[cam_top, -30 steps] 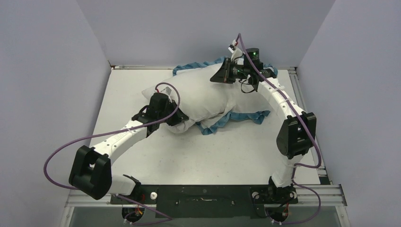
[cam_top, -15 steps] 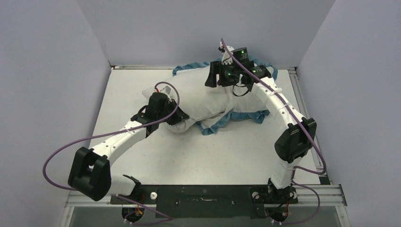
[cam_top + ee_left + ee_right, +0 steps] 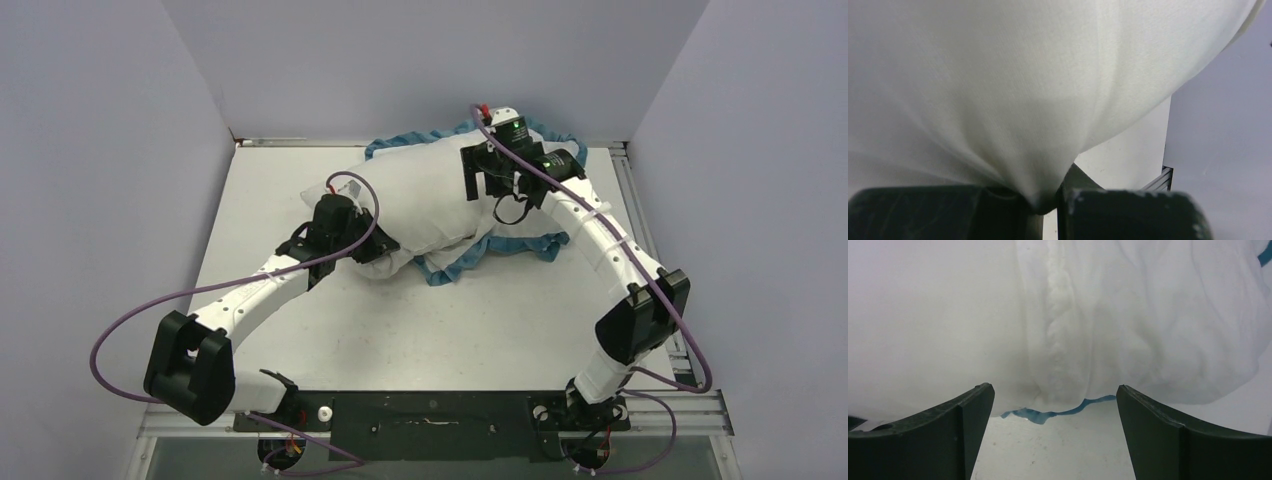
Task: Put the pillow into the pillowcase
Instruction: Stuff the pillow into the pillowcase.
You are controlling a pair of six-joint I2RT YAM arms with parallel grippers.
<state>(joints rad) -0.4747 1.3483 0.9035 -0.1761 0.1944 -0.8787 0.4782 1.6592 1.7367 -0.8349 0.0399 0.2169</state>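
My left gripper (image 3: 378, 250) is clamped tight on the near-left corner of the large plump white fabric pillow (image 3: 420, 200); the wrist view shows its cloth bunched between the fingers. The pillow lies across the white surface (image 3: 400, 330), with its long axis running from that pinch away to the far right. There my right gripper (image 3: 470, 172) hangs over the other end, jaws wide apart and holding nothing. The thin limp pillowcase with the blue ruffled edge (image 3: 455, 265) is spread under the pillow's right half. Its ruffle peeks out just beneath the right gripper, centred between its jaws. I judge the right arm the nearer one to catch that edge.
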